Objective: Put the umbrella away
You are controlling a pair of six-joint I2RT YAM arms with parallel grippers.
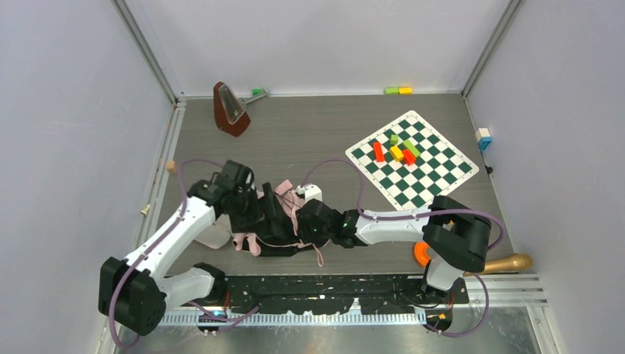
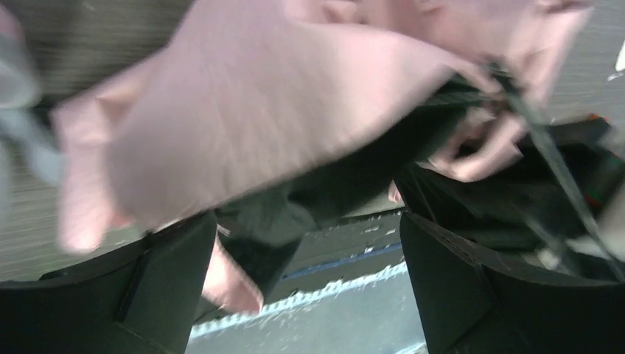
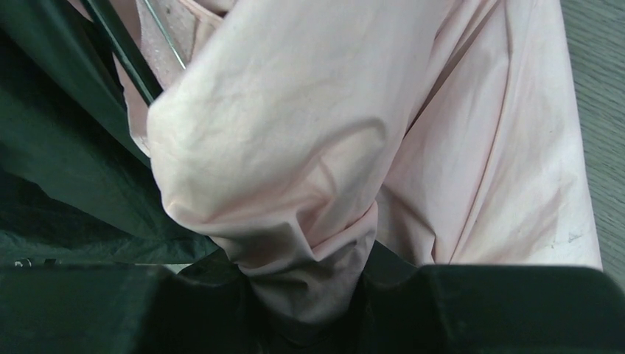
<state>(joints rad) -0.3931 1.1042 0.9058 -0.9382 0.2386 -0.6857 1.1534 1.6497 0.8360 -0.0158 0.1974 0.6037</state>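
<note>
Umbrella: I see the umbrella (image 1: 284, 245) lying collapsed and crumpled at the near middle of the table (image 1: 309, 140), its black and pale pink cloth bunched between my two arms
Left gripper: my left gripper (image 2: 306, 221) is released, its fingers (image 2: 169, 295) standing wide apart, with pink and black cloth hanging above and between them; through the blur I cannot tell whether either finger touches it
Right gripper: my right gripper (image 3: 309, 302) is clenched on a fold of the pale pink canopy, which narrows as it runs down between the dark fingers
Ribs: two thin ribs show at the upper left of the right wrist view, beside the black cloth
Far right: a chequered mat (image 1: 413, 158) carrying coloured blocks (image 1: 398, 151) lies well apart from the umbrella
Far left: a brown wedge-shaped object (image 1: 231, 110) stands near the back wall
</note>
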